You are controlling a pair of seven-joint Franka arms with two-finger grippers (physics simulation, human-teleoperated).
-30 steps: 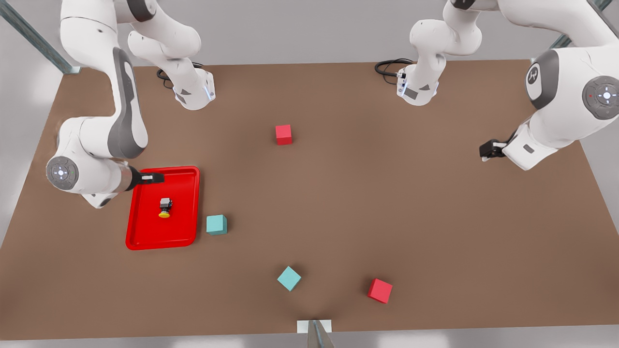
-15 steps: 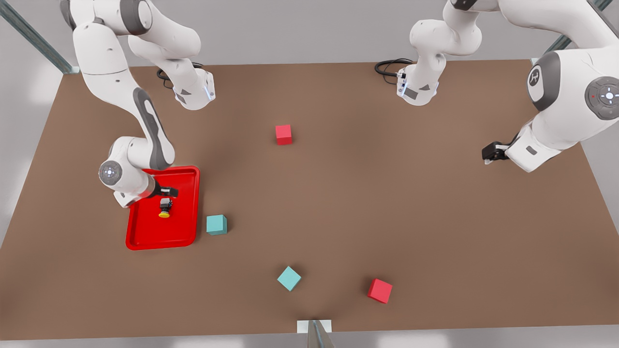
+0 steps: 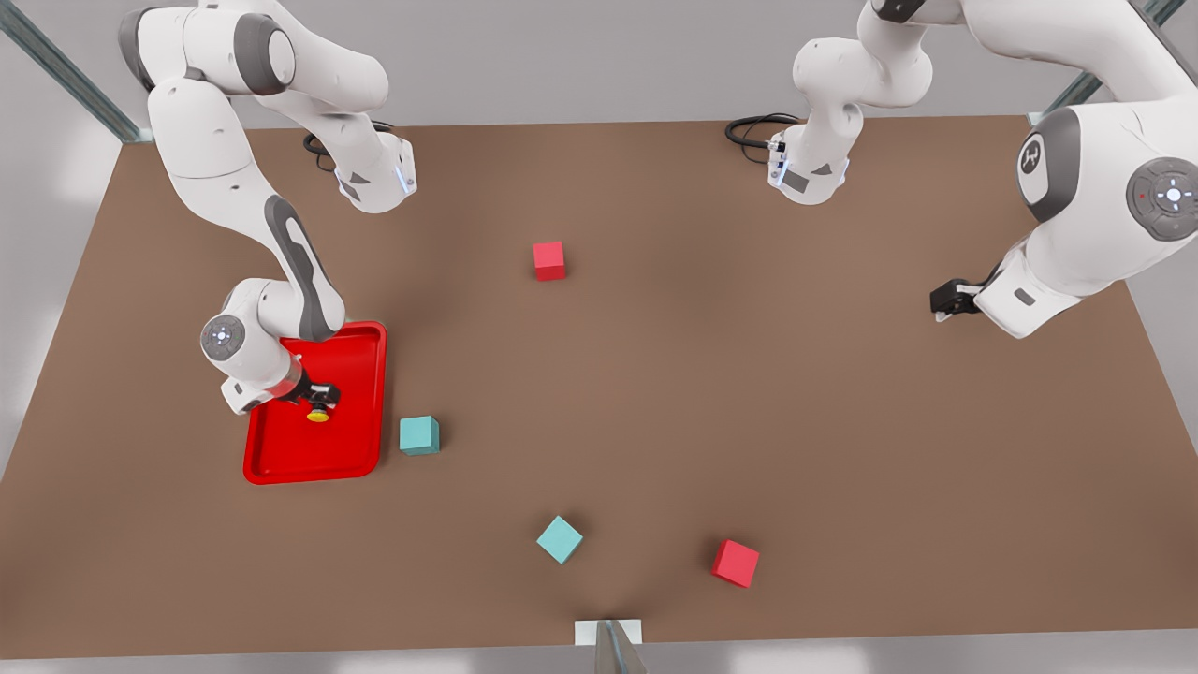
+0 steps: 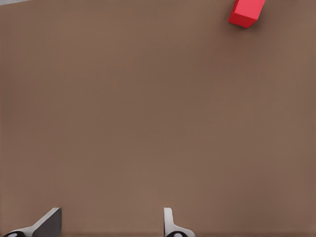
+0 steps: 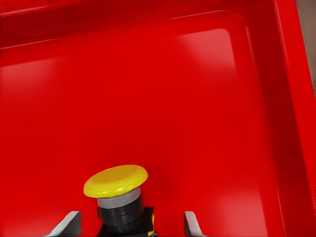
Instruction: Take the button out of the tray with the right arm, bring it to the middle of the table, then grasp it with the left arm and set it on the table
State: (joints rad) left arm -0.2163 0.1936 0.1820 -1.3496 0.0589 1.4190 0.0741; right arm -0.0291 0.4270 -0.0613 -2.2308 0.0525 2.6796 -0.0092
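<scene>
Over the tray [image 3: 356,440], my R gripper [image 3: 321,397] straddles the button [image 5: 118,195], fingers apart, no grip yet; L gripper [image 3: 947,300] waits open w/ nothing held.

Right hand [image 3: 321,397] low in tray [image 3: 281,459] at button [image 3: 319,414]; left hand [image 3: 942,300] hovers over table [image 3: 655,393].

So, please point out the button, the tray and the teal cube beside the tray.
button [image 5: 116,179], right wrist view, on its yellow cap.
tray [image 3: 309,459], front view, on its bare floor.
teal cube [image 3: 419,435], front view, on its top face.
</scene>
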